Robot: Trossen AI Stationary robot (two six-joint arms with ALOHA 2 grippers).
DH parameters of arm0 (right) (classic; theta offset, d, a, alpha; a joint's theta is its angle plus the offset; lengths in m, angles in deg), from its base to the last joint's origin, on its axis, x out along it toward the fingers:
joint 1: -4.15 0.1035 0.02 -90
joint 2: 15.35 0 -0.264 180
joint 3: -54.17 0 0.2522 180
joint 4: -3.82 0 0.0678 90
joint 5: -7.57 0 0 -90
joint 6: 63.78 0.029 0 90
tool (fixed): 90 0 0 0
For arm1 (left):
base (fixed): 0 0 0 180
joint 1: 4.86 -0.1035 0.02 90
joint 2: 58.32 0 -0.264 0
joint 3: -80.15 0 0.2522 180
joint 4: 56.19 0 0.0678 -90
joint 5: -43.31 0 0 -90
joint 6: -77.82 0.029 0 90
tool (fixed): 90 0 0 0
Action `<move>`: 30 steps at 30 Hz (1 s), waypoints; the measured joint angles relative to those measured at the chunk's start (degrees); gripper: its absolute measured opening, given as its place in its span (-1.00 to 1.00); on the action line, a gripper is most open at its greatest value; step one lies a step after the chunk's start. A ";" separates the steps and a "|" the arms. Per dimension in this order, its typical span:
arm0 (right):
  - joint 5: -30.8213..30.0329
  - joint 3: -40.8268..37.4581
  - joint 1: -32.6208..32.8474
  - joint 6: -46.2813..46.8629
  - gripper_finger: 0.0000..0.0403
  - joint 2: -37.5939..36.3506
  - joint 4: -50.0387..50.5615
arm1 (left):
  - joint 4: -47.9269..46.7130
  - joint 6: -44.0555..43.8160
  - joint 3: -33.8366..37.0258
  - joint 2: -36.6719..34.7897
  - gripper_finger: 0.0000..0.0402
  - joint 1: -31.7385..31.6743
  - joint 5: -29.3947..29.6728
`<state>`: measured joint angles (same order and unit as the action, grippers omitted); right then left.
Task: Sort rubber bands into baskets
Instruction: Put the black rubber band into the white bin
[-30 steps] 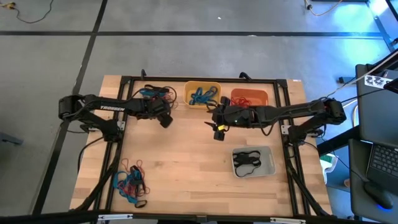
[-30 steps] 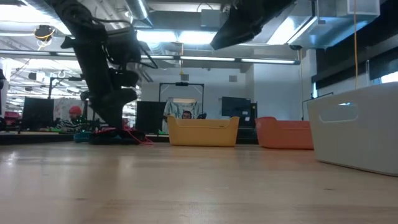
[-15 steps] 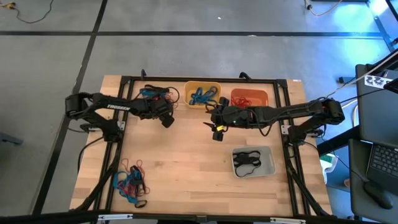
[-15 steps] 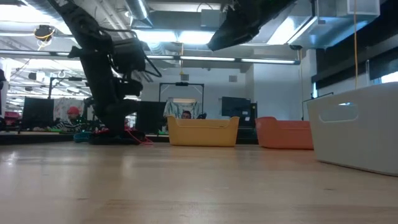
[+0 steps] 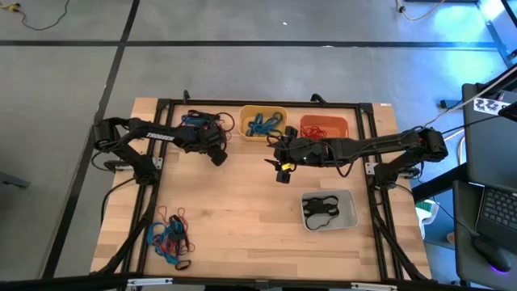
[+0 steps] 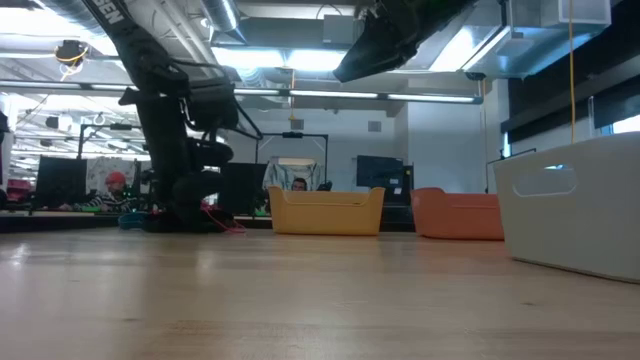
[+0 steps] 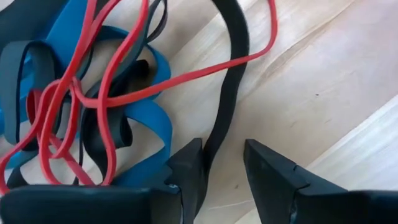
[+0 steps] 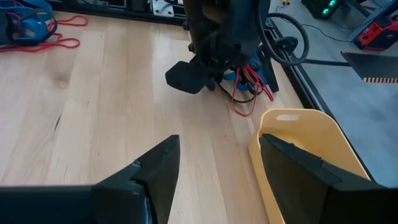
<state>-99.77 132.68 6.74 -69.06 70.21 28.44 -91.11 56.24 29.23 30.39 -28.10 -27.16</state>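
Clutter around the work: a wooden table (image 5: 242, 210) inside a black frame, a laptop (image 5: 494, 212) on a stand at 3 o'clock off the table, and in the low view a room of monitors with a person (image 6: 299, 184) seated behind the yellow basket (image 5: 262, 123). Yellow basket sits at 12 o'clock with blue bands in it; orange basket (image 5: 324, 128) just beside it toward 1 o'clock holds red bands; grey basket (image 5: 329, 209) at 4 o'clock holds black bands. One tangle of rubber bands (image 5: 202, 122) lies at 11 o'clock, a second heap (image 5: 170, 240) at 7 o'clock. Left gripper (image 7: 224, 165) is down at the 11 o'clock tangle; its fingers stand a little apart, one on either side of a black band (image 7: 231, 74), not seen to pinch it. A red loop crosses over that black band, so it is not free of the pile. Right gripper (image 8: 217, 155) hovers above the table centre, just short of the yellow basket's rim, fingers apart and holding nothing; its wrist view shows the left arm's head blocking the tangle. Against the frame a second ago: left arm has lowered its gripper toward the table, shoulder shifted right, and its fingers have drawn closer together. Right arm is unchanged apart from a slight drift; baskets and both heaps lie as before.
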 joint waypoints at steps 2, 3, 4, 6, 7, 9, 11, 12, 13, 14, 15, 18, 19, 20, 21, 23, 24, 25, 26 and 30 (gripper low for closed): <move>0.00 0.00 0.00 -0.19 0.11 0.00 0.02 | 0.41 0.66 0.07 -0.05 -0.47 0.13 -0.03; 0.00 0.00 0.00 -0.40 0.11 0.00 0.00 | 0.46 0.87 0.08 -0.16 -0.52 0.15 -0.21; 0.00 0.00 0.00 -0.63 0.11 0.00 0.00 | 0.55 1.12 0.08 -0.17 -0.56 0.13 -0.50; 0.00 0.00 0.00 -0.74 0.11 0.00 0.01 | 0.65 1.93 0.08 -0.17 -0.67 0.13 -1.36; 0.00 0.00 0.00 -0.74 0.11 0.00 0.04 | 0.67 2.29 0.08 -0.17 -0.72 0.12 -1.90; 0.00 0.00 0.00 -0.74 0.11 0.00 0.13 | 0.58 3.00 0.00 -0.17 -0.84 0.24 -2.82; 0.00 0.00 0.00 -0.74 0.11 0.00 0.50 | -0.60 3.92 -0.68 -0.28 -0.95 0.82 -3.36; 0.00 0.00 0.00 -0.74 0.11 0.00 0.73 | -1.42 4.17 -1.01 -0.39 -0.97 1.21 -3.43; 0.00 0.00 0.00 -0.72 0.11 0.00 0.84 | -2.51 4.17 -1.42 -0.57 -0.97 1.73 -3.63; 0.00 0.00 0.00 -0.72 0.11 0.00 0.99 | -3.65 4.15 -1.73 -0.92 -0.96 2.34 -4.08; 0.00 0.00 0.00 -0.72 0.11 0.00 1.16 | -4.59 4.15 -1.95 -1.28 -0.95 3.06 -4.73; 0.00 0.00 0.00 -0.72 0.11 0.00 1.14 | -4.76 4.22 -2.48 -3.06 -0.95 5.65 -5.60; 0.00 0.02 0.00 -0.72 0.11 0.00 1.08 | -4.95 4.22 -2.78 -3.76 -0.97 6.43 -5.60; 0.00 0.02 0.00 -0.70 0.11 0.00 1.12 | -5.39 4.20 -3.08 -4.39 -0.98 7.24 -5.57; 0.00 0.02 0.00 -0.70 0.11 0.00 1.23 | -5.61 4.16 -3.21 -5.07 -0.98 8.03 -5.57; 0.00 0.02 0.00 -0.68 0.11 0.00 1.32 | -5.81 3.95 -3.61 -6.62 -0.97 9.73 -5.63; 0.00 0.02 0.00 -0.65 0.11 0.00 1.50 | -5.59 3.92 -3.89 -7.52 -0.97 10.58 -5.68; 0.01 0.02 0.00 -0.55 0.11 0.00 1.70 | -5.27 3.96 -4.15 -8.34 -0.96 11.50 -5.68; 0.17 0.02 0.00 -0.36 0.11 0.00 2.17 | -5.12 4.39 -4.39 -9.14 -0.96 12.35 -5.68; 0.87 0.02 0.00 -0.33 0.11 0.00 4.11 | -1.52 8.55 -4.60 -12.25 -0.98 15.68 -5.64</move>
<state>-98.90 132.70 6.74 -69.39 70.21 32.55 -92.62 64.79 24.63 18.13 -12.42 -32.80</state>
